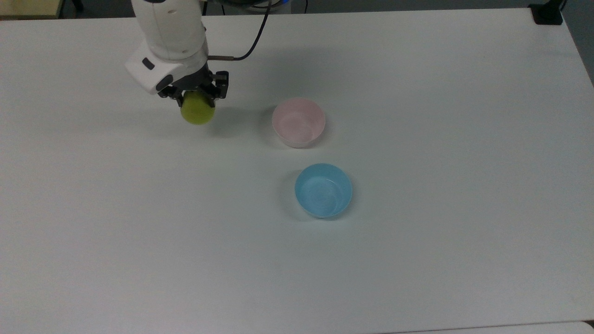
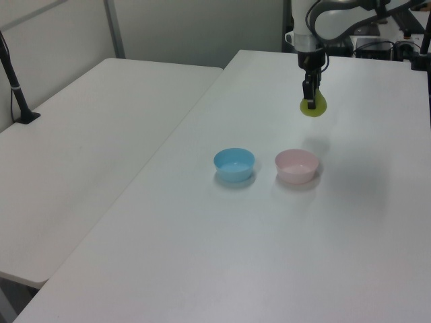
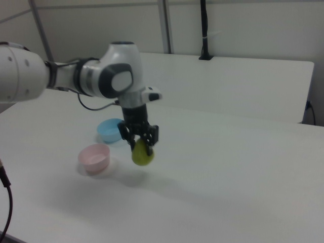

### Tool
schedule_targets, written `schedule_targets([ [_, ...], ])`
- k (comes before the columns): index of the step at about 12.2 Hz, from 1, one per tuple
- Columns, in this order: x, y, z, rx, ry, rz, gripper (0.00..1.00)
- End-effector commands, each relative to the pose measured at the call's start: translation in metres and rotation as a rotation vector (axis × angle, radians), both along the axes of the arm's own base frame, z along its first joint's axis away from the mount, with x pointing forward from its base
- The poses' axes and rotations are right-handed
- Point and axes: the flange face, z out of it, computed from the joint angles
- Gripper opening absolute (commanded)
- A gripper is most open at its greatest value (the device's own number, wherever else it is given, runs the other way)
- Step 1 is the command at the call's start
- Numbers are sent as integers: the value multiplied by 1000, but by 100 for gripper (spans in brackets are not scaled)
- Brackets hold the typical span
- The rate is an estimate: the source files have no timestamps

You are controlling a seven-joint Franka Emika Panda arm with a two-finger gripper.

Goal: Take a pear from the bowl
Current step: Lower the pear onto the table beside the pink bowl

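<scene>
One pear clamped between the gripper fingers above the table, pink bowl at 3 o'clock of it in the top view, blue bowl near.

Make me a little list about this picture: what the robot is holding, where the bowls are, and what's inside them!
holding: the gripper has its fingers shut on the pear
pear: yellow-green, lifted above the table, away from both bowls, at the top view's left of them
pink bowl: on the table, nothing inside
blue bowl: on the table, close to the pink one but apart from it, nothing inside
</scene>
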Motion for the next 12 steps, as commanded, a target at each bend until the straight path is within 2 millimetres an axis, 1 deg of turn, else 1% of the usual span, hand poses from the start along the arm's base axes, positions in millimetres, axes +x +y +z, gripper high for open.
schedule_targets([
  [1,10,-26,-39,-17,-13,-6,37],
  [2,12,-29,-52,-23,-3,-5,40],
  [3,12,-32,-58,-33,0,0,47],
  [4,13,-32,-62,-37,6,4,52],
  [5,12,-33,-64,-41,10,6,63],
  [6,12,-33,-63,-41,8,6,70],
  [7,12,-33,-59,-42,6,3,96],
  [8,11,-32,-52,-44,1,-1,100],
  [9,9,-30,-28,-49,-29,-6,100],
  [10,6,-27,-13,-49,-32,-7,100],
  [11,0,-16,10,-46,-29,-2,100],
  [12,-6,3,35,-43,-43,9,100],
])
